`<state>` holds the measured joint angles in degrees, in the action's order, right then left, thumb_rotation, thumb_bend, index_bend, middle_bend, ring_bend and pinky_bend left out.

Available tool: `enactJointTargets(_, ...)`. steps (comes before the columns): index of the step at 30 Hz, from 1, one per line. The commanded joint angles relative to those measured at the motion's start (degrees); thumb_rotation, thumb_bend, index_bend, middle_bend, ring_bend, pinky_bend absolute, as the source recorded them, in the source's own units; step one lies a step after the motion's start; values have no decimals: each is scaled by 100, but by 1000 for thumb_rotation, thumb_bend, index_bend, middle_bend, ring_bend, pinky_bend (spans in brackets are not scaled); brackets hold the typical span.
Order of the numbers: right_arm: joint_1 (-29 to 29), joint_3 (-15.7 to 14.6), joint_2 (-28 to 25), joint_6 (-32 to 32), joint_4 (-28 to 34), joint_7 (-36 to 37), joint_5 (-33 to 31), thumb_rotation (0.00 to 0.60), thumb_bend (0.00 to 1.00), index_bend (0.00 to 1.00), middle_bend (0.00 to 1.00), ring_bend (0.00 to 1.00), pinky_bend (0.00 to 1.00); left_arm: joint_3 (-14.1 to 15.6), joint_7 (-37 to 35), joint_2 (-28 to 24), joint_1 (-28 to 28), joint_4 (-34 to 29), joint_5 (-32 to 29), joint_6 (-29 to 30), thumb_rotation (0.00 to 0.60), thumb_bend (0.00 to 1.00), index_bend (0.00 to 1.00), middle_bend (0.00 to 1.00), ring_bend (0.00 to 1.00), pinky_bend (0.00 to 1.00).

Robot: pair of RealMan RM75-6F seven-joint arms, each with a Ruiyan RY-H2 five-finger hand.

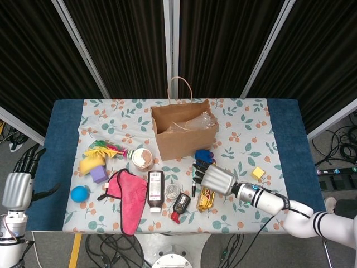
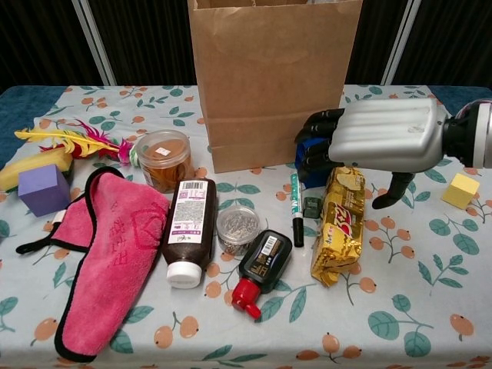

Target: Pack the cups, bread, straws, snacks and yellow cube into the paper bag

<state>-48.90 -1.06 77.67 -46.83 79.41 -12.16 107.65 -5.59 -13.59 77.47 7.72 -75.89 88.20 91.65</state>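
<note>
Head view: paper bag (image 1: 181,131) stands upright and open at table (image 1: 284,128) centre, clear plastic cups visible inside. Right hand (image 1: 213,177) hovers at the bag's 5 o'clock, over the top end of the gold snack pack (image 1: 206,197), palm down, fingers apart and slightly curled, holding nothing. Blue block (image 1: 202,154) sits just beyond the fingertips, at the hand's 11 o'clock. Yellow cube (image 1: 257,173) lies at the hand's 3 o'clock, apart from it. Left hand (image 1: 17,187) hangs off the table's left edge, fingers spread, empty.

Chest view: right hand (image 2: 377,140) above the snack pack (image 2: 337,223), fingertips over the blue block (image 2: 314,163), thumb pointing down. Yellow cube (image 2: 460,190) at 4 o'clock of the hand. Green marker (image 2: 295,207) lies just left of the snack pack. Paper bag (image 2: 273,81) rises behind.
</note>
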Motion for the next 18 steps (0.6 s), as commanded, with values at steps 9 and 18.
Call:
enactJointTargets(9, -66, -272, 523, -198, -598, 438, -82, 600, 0, 280, 301, 96, 106, -19, -112, 1, 17, 83, -88, -101, 572, 147, 154, 144, 92, 188)
enactJointTargets(18, -35, -374, 778, -345, -897, 403, -146, 600, 19, 411, 344, 191, 207, 5, -167, 34, 1, 137, -113, -137, 570, 147, 154, 145, 92, 188)
